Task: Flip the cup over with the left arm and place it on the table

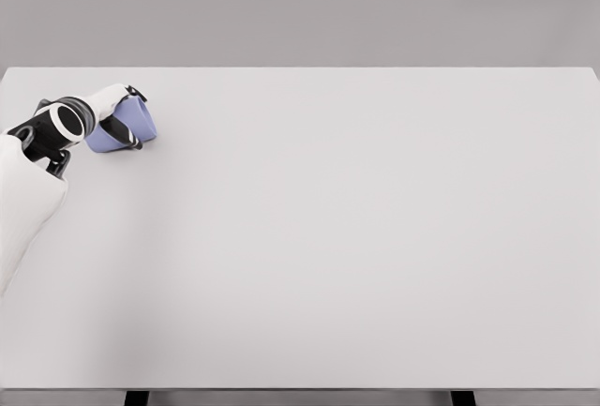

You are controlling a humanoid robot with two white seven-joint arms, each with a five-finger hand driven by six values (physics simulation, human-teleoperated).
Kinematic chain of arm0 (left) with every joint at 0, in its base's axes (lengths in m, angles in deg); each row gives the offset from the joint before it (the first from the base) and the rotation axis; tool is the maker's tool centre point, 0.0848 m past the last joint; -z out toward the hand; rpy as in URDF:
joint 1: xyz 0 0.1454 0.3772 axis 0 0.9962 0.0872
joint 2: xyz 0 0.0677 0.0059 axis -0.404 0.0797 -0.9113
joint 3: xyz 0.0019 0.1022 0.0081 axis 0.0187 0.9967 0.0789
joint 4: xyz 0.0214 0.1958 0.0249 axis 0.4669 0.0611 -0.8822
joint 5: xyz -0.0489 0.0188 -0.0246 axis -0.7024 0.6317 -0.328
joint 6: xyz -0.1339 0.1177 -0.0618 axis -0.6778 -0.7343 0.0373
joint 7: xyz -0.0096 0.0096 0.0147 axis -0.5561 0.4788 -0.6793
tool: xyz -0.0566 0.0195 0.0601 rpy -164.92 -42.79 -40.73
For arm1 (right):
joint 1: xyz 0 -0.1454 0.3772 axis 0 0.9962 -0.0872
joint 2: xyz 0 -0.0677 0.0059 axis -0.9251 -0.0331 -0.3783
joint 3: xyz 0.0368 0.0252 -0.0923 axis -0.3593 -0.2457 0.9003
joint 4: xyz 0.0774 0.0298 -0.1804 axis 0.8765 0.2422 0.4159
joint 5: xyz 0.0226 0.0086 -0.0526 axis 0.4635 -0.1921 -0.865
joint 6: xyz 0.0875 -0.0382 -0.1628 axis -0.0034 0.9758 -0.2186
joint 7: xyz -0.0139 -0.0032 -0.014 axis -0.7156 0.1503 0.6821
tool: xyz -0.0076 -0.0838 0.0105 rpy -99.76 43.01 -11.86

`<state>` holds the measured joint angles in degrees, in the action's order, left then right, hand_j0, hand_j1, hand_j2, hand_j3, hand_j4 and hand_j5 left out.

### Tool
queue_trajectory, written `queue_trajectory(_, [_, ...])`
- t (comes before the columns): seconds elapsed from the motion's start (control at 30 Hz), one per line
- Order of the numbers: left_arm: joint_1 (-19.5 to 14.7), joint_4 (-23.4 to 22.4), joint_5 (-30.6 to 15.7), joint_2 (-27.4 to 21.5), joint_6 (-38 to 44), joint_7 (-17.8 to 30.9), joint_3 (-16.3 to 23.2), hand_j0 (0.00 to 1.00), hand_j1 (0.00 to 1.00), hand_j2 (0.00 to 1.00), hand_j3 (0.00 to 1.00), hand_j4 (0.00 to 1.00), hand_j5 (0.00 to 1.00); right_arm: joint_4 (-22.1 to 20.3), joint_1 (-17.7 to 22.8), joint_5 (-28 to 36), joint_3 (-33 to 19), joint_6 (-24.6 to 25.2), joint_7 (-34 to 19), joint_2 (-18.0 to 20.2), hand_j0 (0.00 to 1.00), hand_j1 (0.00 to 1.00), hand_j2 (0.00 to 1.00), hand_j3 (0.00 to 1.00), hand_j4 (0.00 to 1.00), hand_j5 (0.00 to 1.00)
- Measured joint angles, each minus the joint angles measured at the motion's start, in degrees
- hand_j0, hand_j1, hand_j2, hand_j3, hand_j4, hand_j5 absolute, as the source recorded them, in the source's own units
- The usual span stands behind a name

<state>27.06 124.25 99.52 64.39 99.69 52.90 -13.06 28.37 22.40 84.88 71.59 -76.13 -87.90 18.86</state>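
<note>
A lavender-blue cup [137, 123] lies tilted on its side near the far left of the white table [337, 237]. My left hand [122, 117] is wrapped around it, black-and-white fingers curled over its middle, with the white forearm coming in from the lower left edge. The cup's opening is hidden behind the hand and wrist. The right arm does not show.
The table's far edge [300, 68] runs just behind the cup, and its left edge is close to the forearm. Two dark table legs [136, 397] peek out below the front edge.
</note>
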Motion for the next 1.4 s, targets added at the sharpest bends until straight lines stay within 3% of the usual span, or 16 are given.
queue_trajectory(0.2, [-0.6, 0.6, -3.3, -0.7, -2.6, 0.1, -1.2, 0.49, 0.49, 0.49, 0.49, 0.49, 0.49, 0.0, 0.0, 0.0, 0.0, 0.0, 0.0, 0.0, 1.0, 1.0, 1.0, 1.0, 1.0, 1.0])
queue_trajectory(0.57, [0.6, 0.1, -17.2, -6.2, -26.1, 0.1, -5.9, 0.48, 0.48, 0.48, 0.48, 0.48, 0.48, 0.0, 0.0, 0.0, 0.0, 0.0, 0.0, 0.0, 1.0, 1.0, 1.0, 1.0, 1.0, 1.0])
queue_trajectory(0.8, [0.7, -7.5, -22.5, -4.8, -32.5, 0.1, -10.9, 0.48, 0.48, 0.48, 0.48, 0.48, 0.48, 0.0, 0.0, 0.0, 0.0, 0.0, 0.0, 0.0, 1.0, 1.0, 1.0, 1.0, 1.0, 1.0])
queue_trajectory(1.1, [0.8, -17.6, -26.7, 3.3, -40.7, 0.1, -19.3, 0.48, 0.48, 0.48, 0.48, 0.48, 0.48, 0.0, 0.0, 0.0, 0.0, 0.0, 0.0, 0.0, 1.0, 1.0, 1.0, 1.0, 1.0, 1.0])
queue_trajectory(1.4, [2.5, -21.2, -32.0, 6.3, -43.2, -1.0, -21.7, 0.48, 0.48, 0.48, 0.48, 0.48, 0.48, 0.0, 0.0, 0.0, 0.0, 0.0, 0.0, 0.0, 1.0, 1.0, 1.0, 1.0, 1.0, 1.0])
